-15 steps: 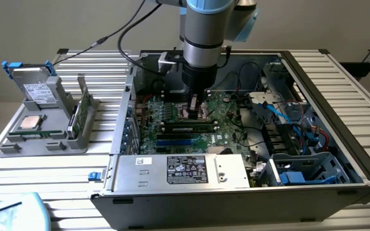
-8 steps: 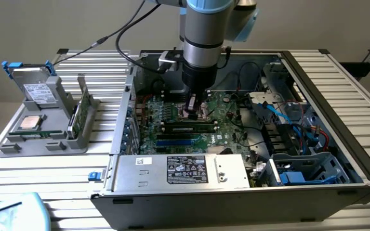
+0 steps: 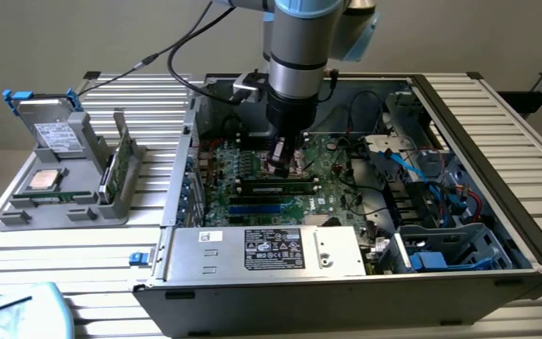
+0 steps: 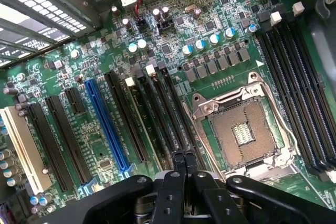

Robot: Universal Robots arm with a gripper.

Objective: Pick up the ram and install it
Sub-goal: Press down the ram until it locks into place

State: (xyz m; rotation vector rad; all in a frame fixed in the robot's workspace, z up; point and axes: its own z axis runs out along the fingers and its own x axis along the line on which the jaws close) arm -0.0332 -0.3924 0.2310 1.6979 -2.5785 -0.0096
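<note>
While the slatted metal table (image 3: 92, 261) carries the whole setup, the open computer case (image 3: 497, 176) lies on its side across it, and here's the grey arm (image 3: 299, 42) coming straight down from above, wrist vertical, a black cable trailing off its side, reaching well into the case. Beneath it is the green motherboard (image 3: 337, 176), and nearer the camera the silver power supply (image 3: 214, 258) shows a black-and-white label (image 3: 273, 248) with rows of marks and print that can't be read. Off to the exterior view's left, outside the case, a grey stand (image 3: 64, 212) holds a drive (image 3: 54, 131) with a white sticker, also unreadable, a square silver processor (image 3: 45, 180) lying flat, and a green board (image 3: 118, 166) standing on edge. Now the ram (image 3: 276, 188): a narrow stick with dark chips, lying along one of the long sockets on the motherboard, just in front of the tool; whether it is fully seated, can't tell. The gripper (image 3: 281, 164) points down just beside and above it, jaws pressed together with nothing between them. From the wrist, the gripper (image 4: 178, 157) hangs over the end of a row of long black sockets, with a blue slot (image 4: 107, 124) to one side and the open processor socket (image 4: 241, 129) to the other.
</note>
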